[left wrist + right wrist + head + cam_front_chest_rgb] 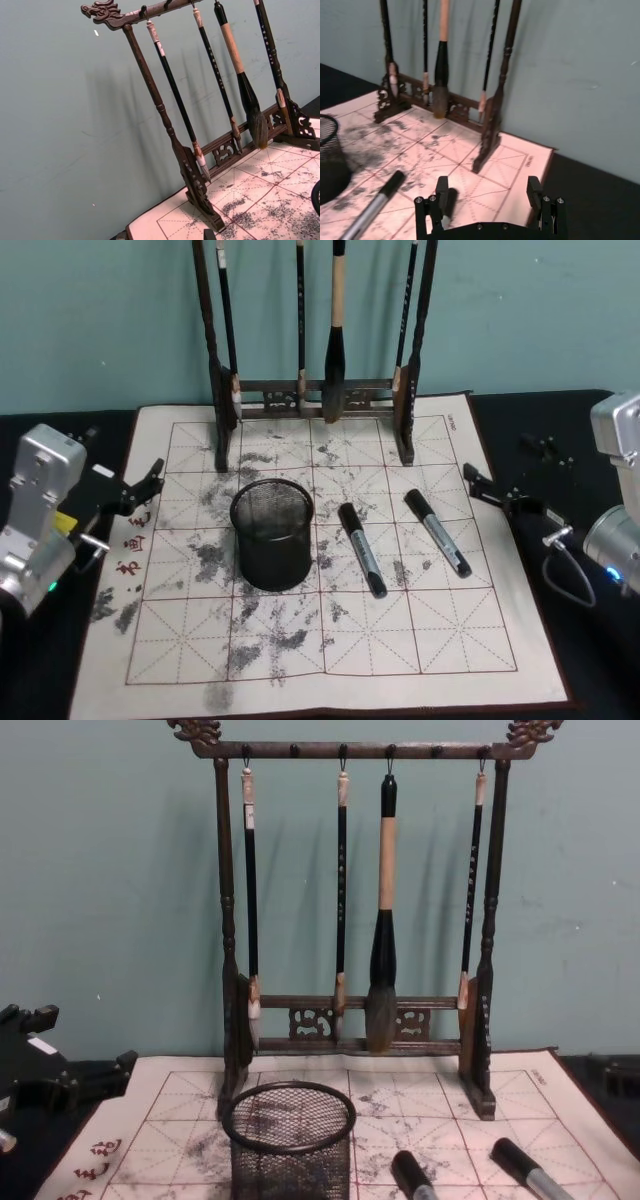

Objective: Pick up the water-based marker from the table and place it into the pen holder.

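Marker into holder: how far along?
Done: nothing yet. The pen holder looks empty, and the left marker and right marker lie flat on the mat to its right. In hand: nothing. The left claw and right claw sit open at the mat's side edges. Left: reach, grasp, lift, drop in.

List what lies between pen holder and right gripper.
Two markers on the mat, in the head view: left marker by the pen holder, right marker nearer the right gripper.
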